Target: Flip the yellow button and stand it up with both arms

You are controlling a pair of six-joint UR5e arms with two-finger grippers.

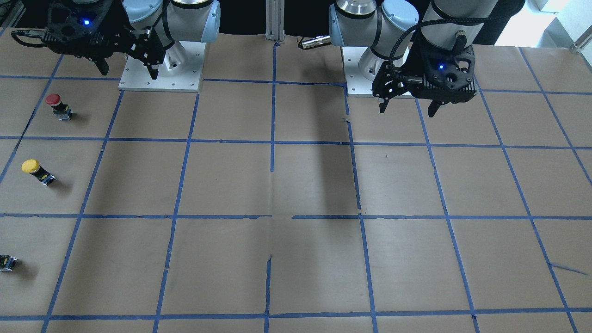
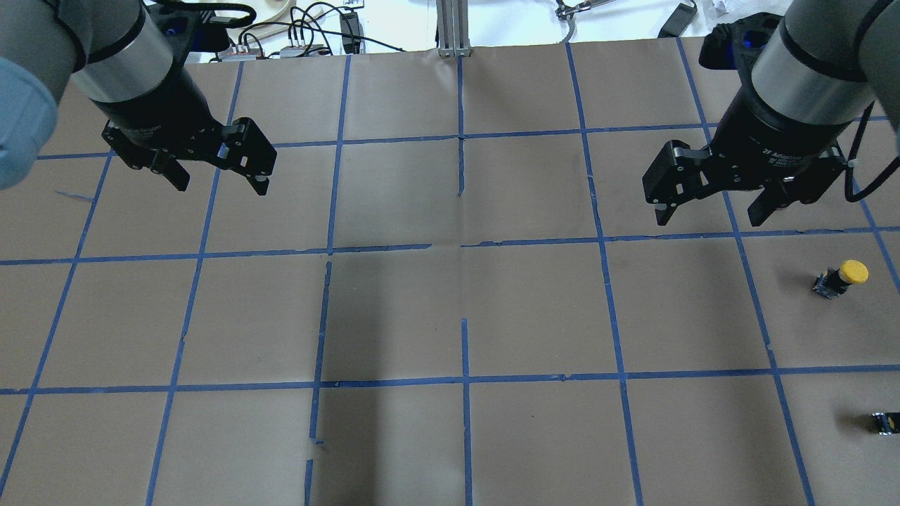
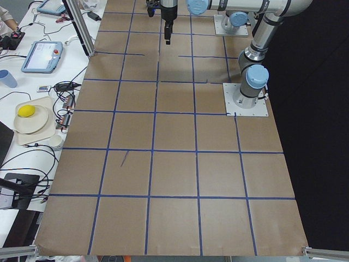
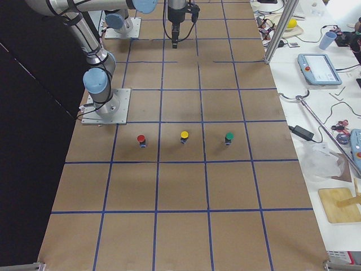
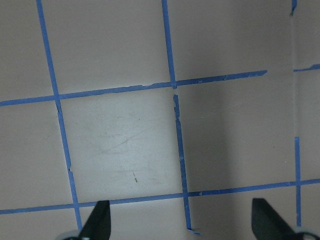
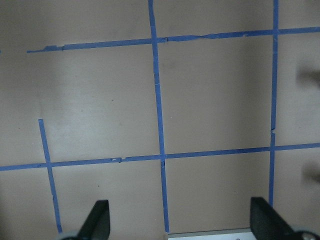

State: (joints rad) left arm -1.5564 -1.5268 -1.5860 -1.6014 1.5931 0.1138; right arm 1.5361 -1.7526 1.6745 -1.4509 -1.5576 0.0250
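**A:** Where is the yellow button (image 2: 842,276) found?

**B:** It is seen standing on its switch body, cap up, on the table (image 2: 464,316). It sits below the right gripper (image 2: 709,218), off to that gripper's outer side and well apart from its fingertips. The left gripper (image 2: 222,186) is far across the table from it.

**A:** How are the grippers held?

**B:** Both are hung above the paper, spread wide and empty. The spread is judged to allow the button to be straddled.

**A:** Why are two arms called for?

**B:** A handover is probably needed so that the button can be passed over and set down standing. It is flanked by a red-capped button (image 4: 141,139) and a green-capped button (image 4: 229,138), which are best avoided.
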